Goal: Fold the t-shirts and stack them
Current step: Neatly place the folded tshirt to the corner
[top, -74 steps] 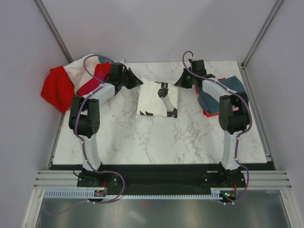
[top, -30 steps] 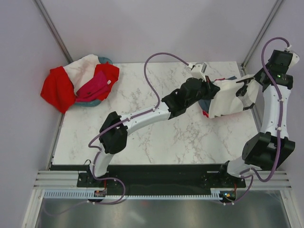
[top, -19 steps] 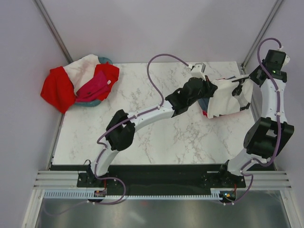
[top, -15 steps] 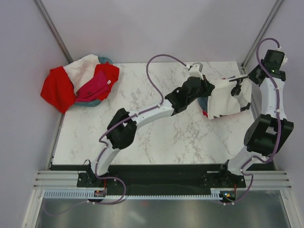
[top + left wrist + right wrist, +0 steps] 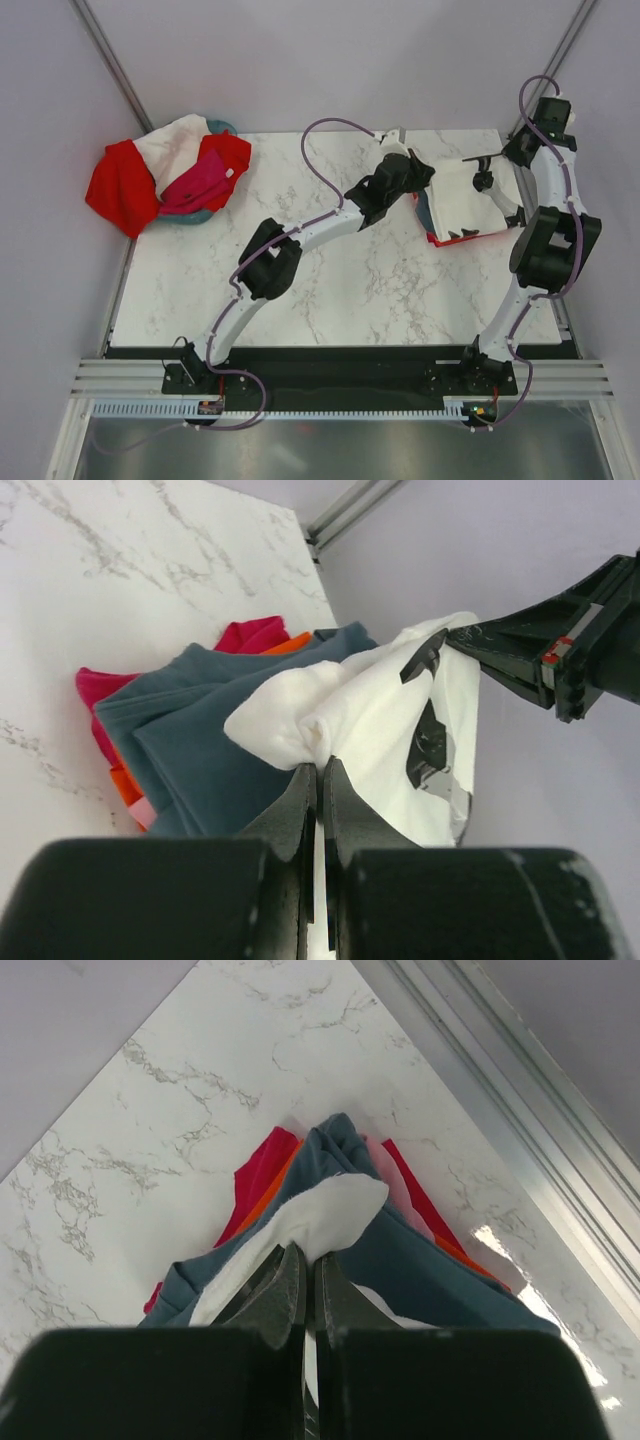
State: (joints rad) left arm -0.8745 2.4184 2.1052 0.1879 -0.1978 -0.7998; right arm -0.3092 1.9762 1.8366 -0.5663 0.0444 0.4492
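Carried rightward since the earlier frame, the white t-shirt is now held stretched over the folded stack at the far right of the table, as seen from above. From the left wrist, the left tool is seen pressed together on a bunched corner, above the slate shirt. From the right wrist, the right tool is seen pinching another edge. If one corner is released early or dragged, the fold could be lost or the stack skewed.
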